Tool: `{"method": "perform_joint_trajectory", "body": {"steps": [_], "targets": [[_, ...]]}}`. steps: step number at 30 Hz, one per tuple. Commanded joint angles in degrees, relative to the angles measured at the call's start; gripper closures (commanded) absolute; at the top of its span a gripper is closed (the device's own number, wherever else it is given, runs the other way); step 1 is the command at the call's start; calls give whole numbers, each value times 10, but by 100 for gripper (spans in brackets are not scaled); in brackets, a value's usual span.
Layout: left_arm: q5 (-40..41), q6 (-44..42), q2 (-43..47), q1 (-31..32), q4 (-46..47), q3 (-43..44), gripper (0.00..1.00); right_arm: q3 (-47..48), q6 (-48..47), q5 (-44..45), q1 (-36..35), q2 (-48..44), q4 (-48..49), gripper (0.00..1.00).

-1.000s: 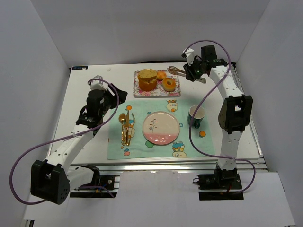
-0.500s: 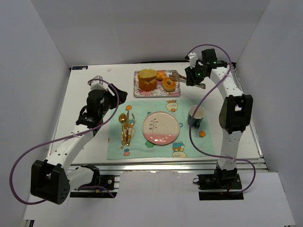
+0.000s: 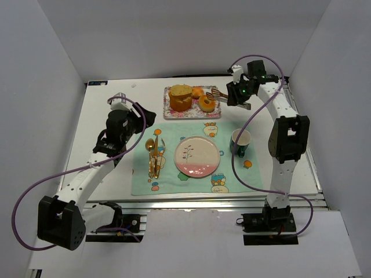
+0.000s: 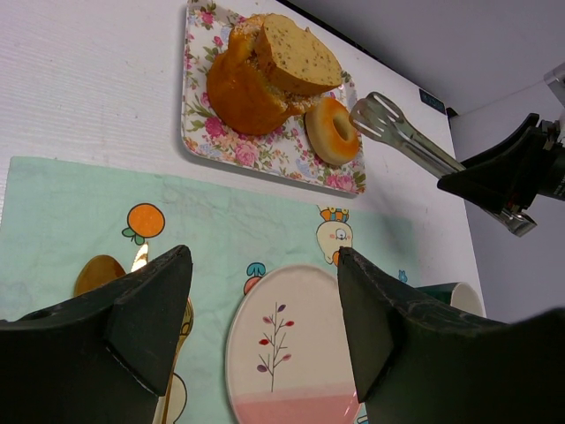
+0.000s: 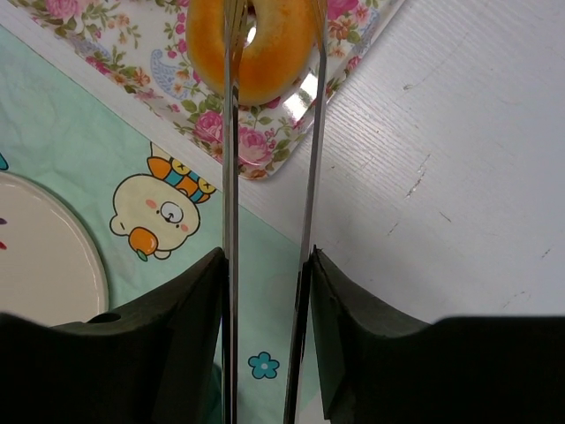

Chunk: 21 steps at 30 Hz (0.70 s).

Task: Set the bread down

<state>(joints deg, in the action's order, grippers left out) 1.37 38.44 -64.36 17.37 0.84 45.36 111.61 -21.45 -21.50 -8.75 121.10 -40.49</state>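
Observation:
The bread [image 3: 207, 103] is a small golden ring lying on the floral tray [image 3: 174, 112], on its right side. It also shows in the left wrist view [image 4: 334, 131] and the right wrist view [image 5: 254, 44]. My right gripper [image 3: 236, 94] [image 5: 265, 265] is shut on metal tongs [image 3: 218, 92] [image 5: 230, 177]. The tong arms reach over the bread, one across its hole side and one at its right edge. I cannot tell whether they touch it. My left gripper [image 3: 132, 125] [image 4: 263, 256] is open and empty above the placemat, near the pink-and-white plate [image 3: 197, 156] [image 4: 291, 353].
A tall brown loaf [image 3: 180, 97] and a small orange bun [image 3: 197, 91] share the tray. A green mug [image 3: 240, 142] stands right of the plate. Gold cutlery [image 3: 153, 156] lies left of it on the teal placemat [image 3: 232, 179].
My right gripper has moved lower with the tongs. Their tips went from near the tray's far edge to over the bread. The left arm has not moved.

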Motion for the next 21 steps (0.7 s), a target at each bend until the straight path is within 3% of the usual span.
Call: {"method": "perform_joint_trajectory", "body": {"steps": [1,21], "targets": [[5,0,7,0,0,4,24,9,15,-7,2,8,8,52],[3,-1,1,-1,4,7,24,12,55,19,-16,25,21,53]]}}
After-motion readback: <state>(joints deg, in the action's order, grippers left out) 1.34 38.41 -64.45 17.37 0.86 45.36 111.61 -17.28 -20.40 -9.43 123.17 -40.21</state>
